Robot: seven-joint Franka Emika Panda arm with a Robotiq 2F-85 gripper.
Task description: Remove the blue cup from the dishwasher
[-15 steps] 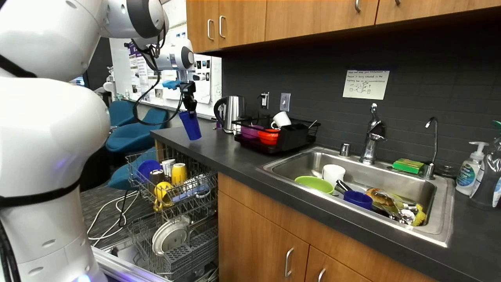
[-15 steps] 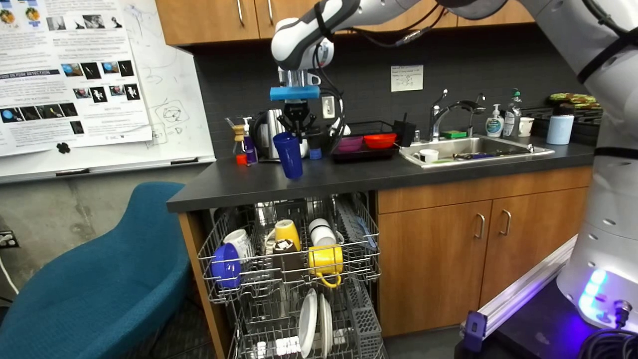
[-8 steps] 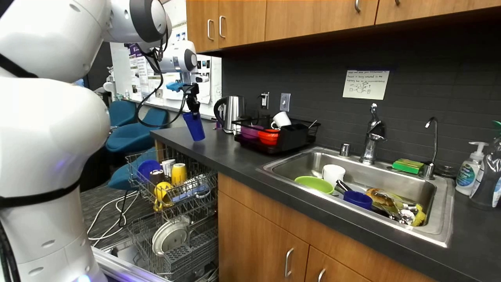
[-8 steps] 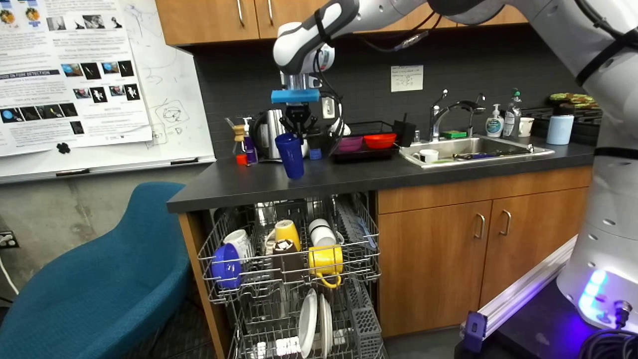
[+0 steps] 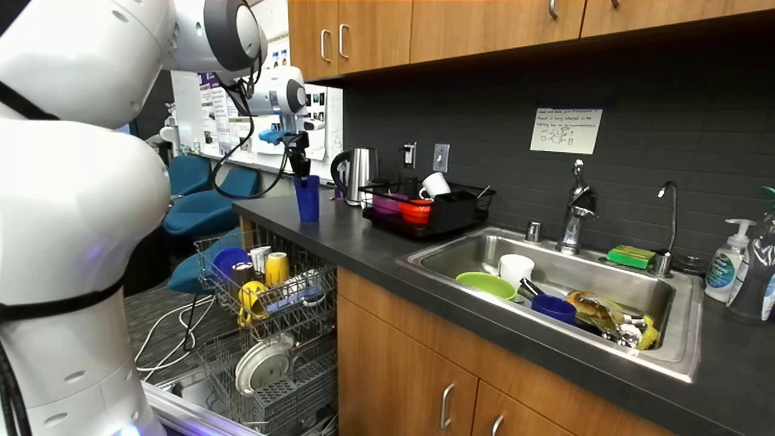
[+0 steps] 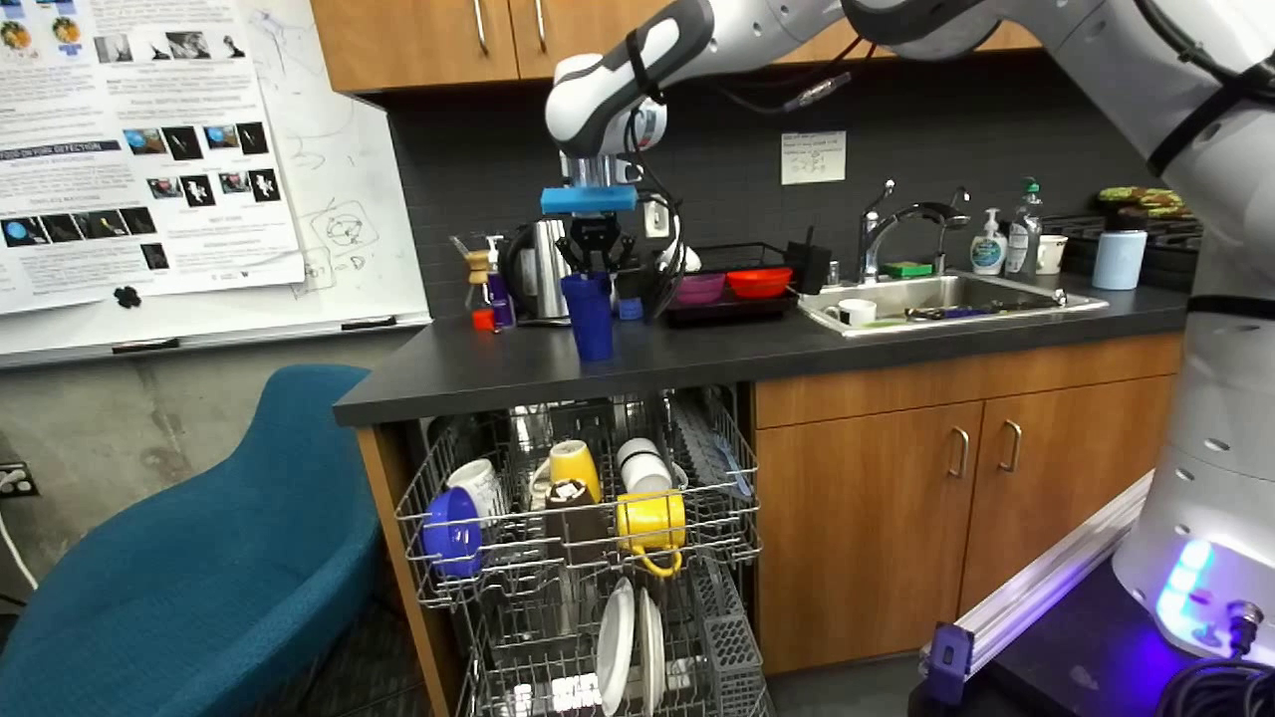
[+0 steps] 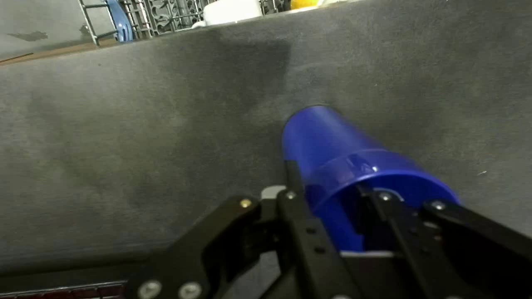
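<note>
Out, upright and free to leave

The cup (image 6: 592,327) stands upright on the counter (image 6: 468,363), out of the dishwasher (image 6: 712,528) below. My fingers (image 7: 302,214) are apart in the wrist view, straddling the cup's wall, one inside the mouth and one outside, the gap wider than the wall. I judge it plastic: light, a little springy, unlikely to break, its glossy skin apt to slip. The rim is the place to hold it; I'd back straight up, since a brushed rim could tip it. The counter looks flat, hard and matt, its front edge near the cup. The kettle (image 5: 363,174) is behind, the drying rack (image 5: 457,211) beside that; the sink (image 5: 636,287) lies well apart.
</note>
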